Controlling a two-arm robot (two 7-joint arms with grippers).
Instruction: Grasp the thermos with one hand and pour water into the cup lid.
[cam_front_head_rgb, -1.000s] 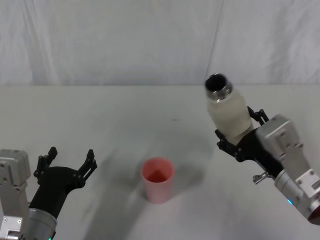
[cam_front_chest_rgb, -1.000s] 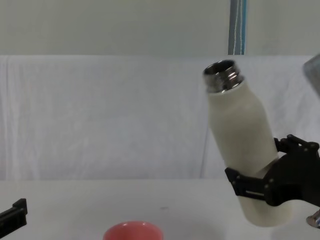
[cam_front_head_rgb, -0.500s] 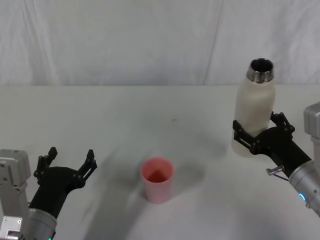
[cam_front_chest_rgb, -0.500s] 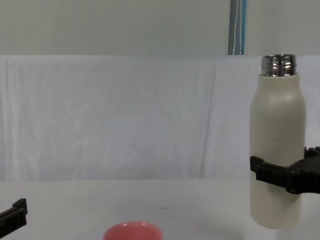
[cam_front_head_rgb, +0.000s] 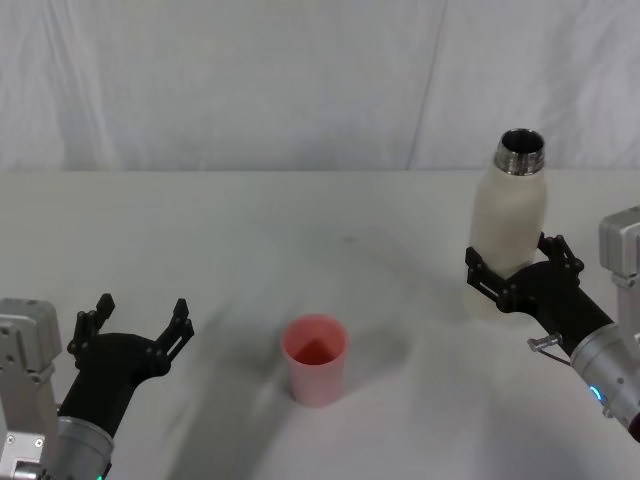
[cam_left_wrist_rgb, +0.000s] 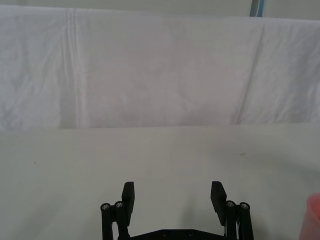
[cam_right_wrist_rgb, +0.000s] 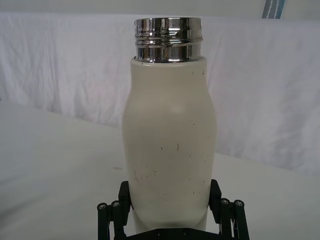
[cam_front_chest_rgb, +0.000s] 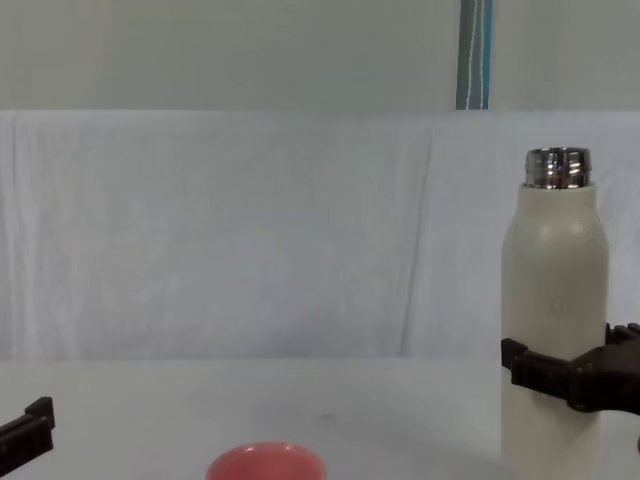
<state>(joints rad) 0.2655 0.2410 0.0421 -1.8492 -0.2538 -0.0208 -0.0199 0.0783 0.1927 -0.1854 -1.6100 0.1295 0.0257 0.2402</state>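
White-draped desk (cam_front_head_rgb: 250, 220): our right gripper (cam_front_head_rgb: 517, 280) clamps the upright thermos (cam_front_head_rgb: 508, 225) at 3 o'clock of the cup lid (cam_front_head_rgb: 316, 358); left gripper (cam_front_head_rgb: 140, 325) spread, idle at 9.

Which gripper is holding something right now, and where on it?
The right gripper clamps the tall cream-white steel-necked thermos around its lower body, upright. The left gripper is open and holds nothing.

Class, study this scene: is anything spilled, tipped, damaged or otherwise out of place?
Nothing stands out. The tall cream-white thermos stands upright in the right tool, the small salmon-pink cup lid sits upright on the white table with no puddle visible, and the left tool waits open.
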